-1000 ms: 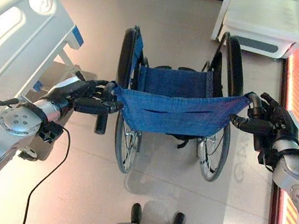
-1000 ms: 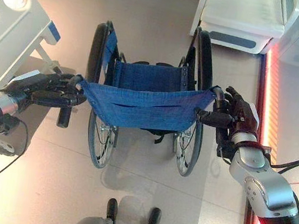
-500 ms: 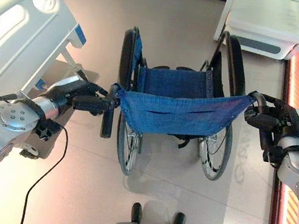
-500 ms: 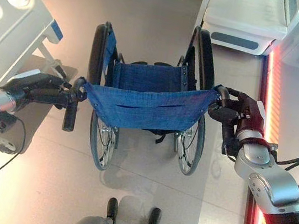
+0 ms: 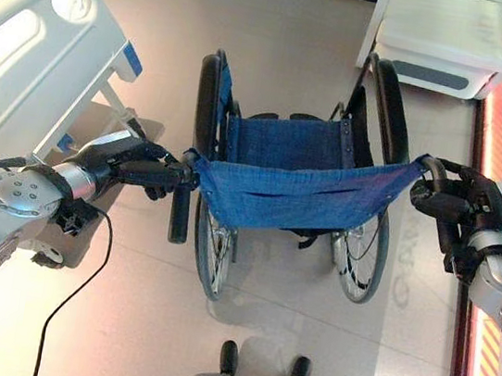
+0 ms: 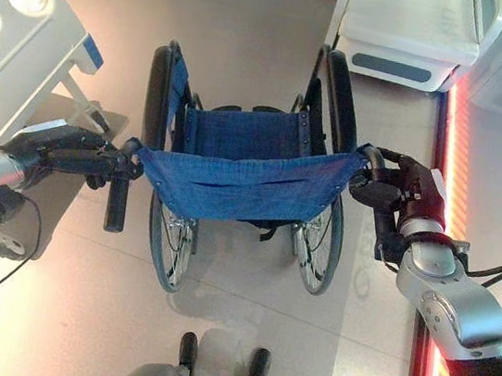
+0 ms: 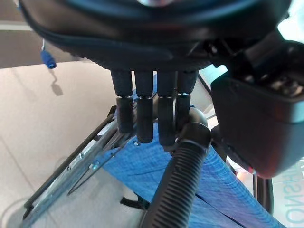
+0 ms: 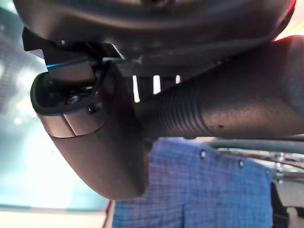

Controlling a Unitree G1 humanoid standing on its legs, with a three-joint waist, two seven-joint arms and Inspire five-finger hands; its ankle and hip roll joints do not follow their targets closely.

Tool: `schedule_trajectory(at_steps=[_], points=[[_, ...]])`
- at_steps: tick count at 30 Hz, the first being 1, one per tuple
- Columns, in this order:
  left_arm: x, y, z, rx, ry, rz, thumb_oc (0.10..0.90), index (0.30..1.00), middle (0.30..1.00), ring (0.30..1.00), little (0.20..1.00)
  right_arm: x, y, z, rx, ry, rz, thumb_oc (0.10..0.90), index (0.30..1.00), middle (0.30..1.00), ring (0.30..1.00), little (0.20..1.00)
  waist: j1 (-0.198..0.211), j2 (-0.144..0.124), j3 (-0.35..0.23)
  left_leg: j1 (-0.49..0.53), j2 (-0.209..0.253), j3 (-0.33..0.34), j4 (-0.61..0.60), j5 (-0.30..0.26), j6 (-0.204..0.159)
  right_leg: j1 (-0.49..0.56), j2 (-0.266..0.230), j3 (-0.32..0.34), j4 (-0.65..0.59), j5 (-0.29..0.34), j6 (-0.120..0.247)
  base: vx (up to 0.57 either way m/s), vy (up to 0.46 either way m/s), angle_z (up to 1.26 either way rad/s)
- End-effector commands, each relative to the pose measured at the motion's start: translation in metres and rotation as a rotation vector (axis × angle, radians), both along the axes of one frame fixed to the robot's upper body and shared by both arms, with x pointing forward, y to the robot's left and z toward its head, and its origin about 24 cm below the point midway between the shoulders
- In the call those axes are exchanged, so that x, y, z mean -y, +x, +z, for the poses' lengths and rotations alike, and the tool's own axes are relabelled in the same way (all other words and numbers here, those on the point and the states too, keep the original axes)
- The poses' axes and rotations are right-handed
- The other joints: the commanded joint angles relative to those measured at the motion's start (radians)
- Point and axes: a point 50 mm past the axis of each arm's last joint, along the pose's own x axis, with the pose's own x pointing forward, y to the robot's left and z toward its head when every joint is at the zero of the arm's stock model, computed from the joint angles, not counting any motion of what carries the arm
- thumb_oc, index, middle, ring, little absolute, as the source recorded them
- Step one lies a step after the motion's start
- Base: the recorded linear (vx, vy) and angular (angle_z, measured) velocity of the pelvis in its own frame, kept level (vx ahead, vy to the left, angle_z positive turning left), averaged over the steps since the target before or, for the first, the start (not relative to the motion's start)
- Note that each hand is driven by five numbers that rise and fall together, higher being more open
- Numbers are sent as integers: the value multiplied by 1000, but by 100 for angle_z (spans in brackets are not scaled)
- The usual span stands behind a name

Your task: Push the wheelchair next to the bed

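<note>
Since a second ago the wheelchair [image 5: 291, 170] has rolled a little forward and turned slightly, and the left hand has slid off the grip — its black left handle [image 5: 179, 213] now hangs down past the fingers. The bed [image 5: 34, 64] stands at the left, the chair just beside its foot end but not yet drawn alongside it, so most of the push remains. The right hand [image 5: 460, 201] is clamped round the right handle [image 8: 209, 111]. The left hand [image 5: 132, 168] rests straight fingers [image 7: 142, 118] against the handle's bend.
</note>
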Motion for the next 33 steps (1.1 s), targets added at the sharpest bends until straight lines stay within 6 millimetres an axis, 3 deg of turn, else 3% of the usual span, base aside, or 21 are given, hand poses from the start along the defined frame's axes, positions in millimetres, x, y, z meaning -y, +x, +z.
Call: schedule_trajectory(at_steps=[1, 3, 12, 19, 25, 30, 33], points=[[10, -11, -19, -172, -110, -87, 800, 900, 900, 900, 900, -3, -6, -7, -47, -12, 28, 400, 300, 300, 300, 300, -20, 3, -45, -8, -4, 35, 9, -16, -22, -22, -25, -16, 21, 37, 39, 0, 0, 0], [18, -14, -33, -260, -168, -84, 800, 900, 900, 900, 900, -5, -5, -10, -48, -14, 37, 400, 300, 300, 300, 300, -22, 7, -48, -4, -4, 36, 7, -15, -22, -18, -24, -16, 20, 38, 39, 0, 0, 0], [45, -16, -50, -335, -438, -68, 800, 900, 900, 900, 900, -12, -2, -17, -55, -12, 48, 400, 300, 300, 300, 300, -23, 12, -52, 2, -3, 38, 6, -14, -22, -11, -24, -20, 16, 40, 39, 0, -1, 1], [42, -19, -58, -351, -431, 6, 800, 900, 900, 900, 900, -12, -2, -20, -51, -5, 38, 400, 300, 300, 300, 300, -18, 14, -56, 2, -3, 39, 7, -13, -21, -9, -27, -25, 15, 40, 39, -1, -1, 2], [41, -30, -71, -504, -451, 14, 800, 900, 900, 900, 900, -12, -2, -19, -51, -1, 34, 400, 300, 300, 300, 300, -17, 17, -57, 1, -3, 42, 7, -11, -20, -11, -27, -27, 16, 41, 38, 0, 0, 0], [46, -37, -76, -588, -500, 6, 800, 900, 900, 900, 900, -13, -1, -19, -49, -3, 29, 400, 300, 300, 300, 300, -19, 23, -56, 2, -5, 45, 7, -10, -19, -12, -27, -26, 16, 43, 38, 0, 0, 0], [57, -41, -76, -637, -615, 0, 800, 900, 900, 900, 900, -14, -2, -22, -53, -4, 33, 400, 300, 300, 300, 300, -23, 26, -57, 5, -5, 48, 7, -12, -19, -12, -28, -24, 17, 43, 38, 0, 0, 0]])
